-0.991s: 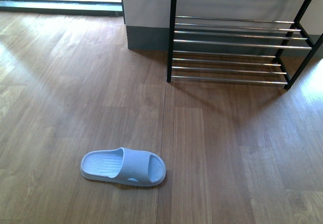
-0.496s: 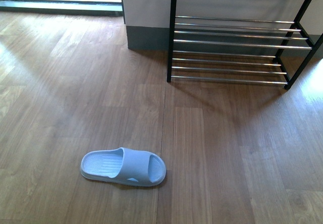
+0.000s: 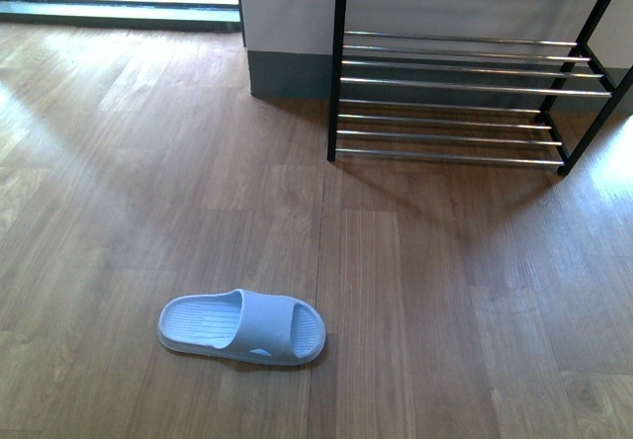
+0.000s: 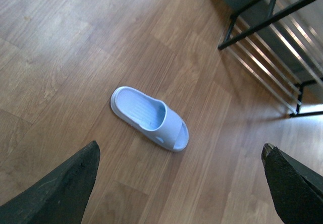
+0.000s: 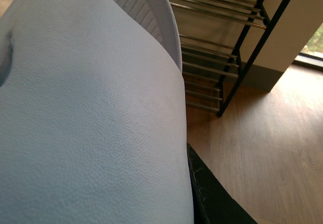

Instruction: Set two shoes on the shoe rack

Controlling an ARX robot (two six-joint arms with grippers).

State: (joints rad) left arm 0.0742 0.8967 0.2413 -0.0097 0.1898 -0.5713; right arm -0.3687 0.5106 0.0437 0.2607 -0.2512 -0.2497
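I'm clamping my right gripper point(image 5: 204, 196) on the held slide point(image 5: 91, 113). It's filling nearly the whole right wrist view with one dark finger point(image 5: 214, 206) showing under its edge, so I'm judging the grip from that. My left gripper point(image 4: 179, 147) is hanging released, fingers point(image 4: 60, 188) spread wide, above the floor slide point(image 4: 149, 118). That one is lying sole-down on the wooden floor point(image 3: 445, 291), well apart from the shoe rack point(image 3: 337, 63).

Both are looking like light one-piece rubber: soft, bendy, pebbled skin, not fragile, probably grippy. I'm guessing the best hold is across the strap or pinching a side wall.

The shelves are just chrome bars point(image 3: 445, 136) with gaps, so a slide is needing to land across several. The floor is glaring with sun, and a grey-skirted wall point(image 3: 287, 24) is standing behind the rack.
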